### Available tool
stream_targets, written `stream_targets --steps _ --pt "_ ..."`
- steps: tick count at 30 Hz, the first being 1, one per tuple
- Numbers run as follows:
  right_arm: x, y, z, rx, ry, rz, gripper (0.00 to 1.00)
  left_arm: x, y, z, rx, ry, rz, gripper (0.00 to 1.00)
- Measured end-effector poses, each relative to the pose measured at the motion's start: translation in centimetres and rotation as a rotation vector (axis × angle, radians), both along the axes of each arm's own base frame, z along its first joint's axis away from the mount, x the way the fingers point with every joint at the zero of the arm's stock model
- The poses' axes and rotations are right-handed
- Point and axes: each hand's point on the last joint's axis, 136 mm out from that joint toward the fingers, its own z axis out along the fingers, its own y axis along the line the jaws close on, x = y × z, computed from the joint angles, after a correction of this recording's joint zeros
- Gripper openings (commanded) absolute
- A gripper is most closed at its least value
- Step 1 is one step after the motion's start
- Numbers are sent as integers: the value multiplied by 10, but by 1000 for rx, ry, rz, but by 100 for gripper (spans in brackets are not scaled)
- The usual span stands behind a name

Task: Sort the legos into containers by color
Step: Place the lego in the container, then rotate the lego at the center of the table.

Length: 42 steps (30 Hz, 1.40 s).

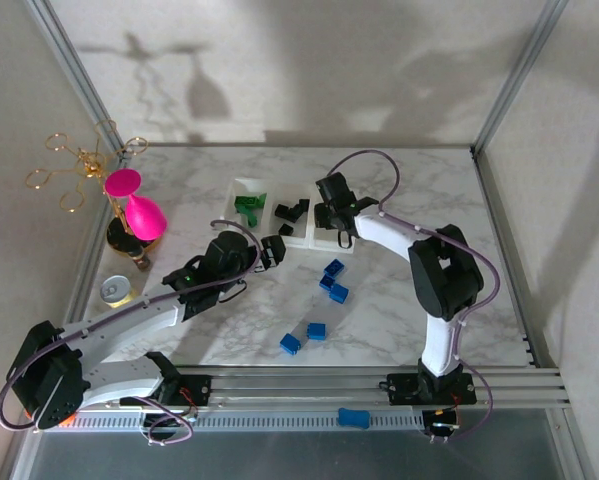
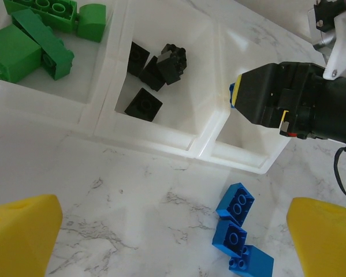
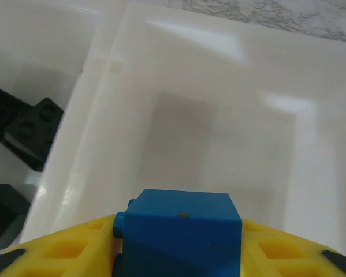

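The white tray holds green legos in its left compartment and black legos in the middle one. My right gripper hovers over the right compartment, opening around a blue lego between its yellow pads. My left gripper stands open just in front of the tray, its yellow fingers wide apart over bare marble. Three blue legos lie close to its right finger. Two more blue legos lie nearer the arm bases.
A pink goblet-shaped object and a gold wire stand occupy the back left. A small yellow cup sits at the left edge. One blue brick rests on the front rail. Metal frame posts bound the table.
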Motion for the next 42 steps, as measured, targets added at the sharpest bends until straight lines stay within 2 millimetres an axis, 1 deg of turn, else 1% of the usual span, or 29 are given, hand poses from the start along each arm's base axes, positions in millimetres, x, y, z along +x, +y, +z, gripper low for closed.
stream_targets --steps 4,8,13,15,17,20,21,23,24,26,32,35,37,42 --pt "5 -8 -7 -10 8 -13 53 1 0 -1 2 2 0 100" --pt "9 -8 -2 -13 -5 -6 55 2 -2 3 -3 -5 0 100" --pt "10 -6 5 2 -18 3 55 5 -5 14 -19 -22 0 100" --pt "8 -3 16 28 -30 15 55 6 -5 16 -23 -26 0 100" --pt "6 0 33 60 -53 28 55 5 -5 17 -23 -26 -2 99" --pt "-4 2 61 117 -93 49 57 3 -7 20 -30 -32 -11 100" --pt "-10 1 71 136 -105 53 57 1 -8 22 -34 -36 -16 100" --pt "-22 0 81 166 -116 62 59 -2 -11 27 -45 -46 -27 100" --pt "-29 -1 84 179 -118 66 60 -5 -12 29 -50 -50 -34 100" --pt "-45 -3 82 191 -107 72 61 -10 -13 28 -53 -49 -45 100" --pt "-104 -8 49 197 0 117 68 -29 -19 7 -46 -8 -76 100" --pt "-136 -18 33 208 57 141 71 -38 -24 -1 -52 12 -90 100" --pt "-150 -24 25 212 91 142 72 -41 -26 -2 -58 19 -92 99" --pt "-183 -31 5 237 161 180 77 -46 -29 -6 -67 29 -83 100"
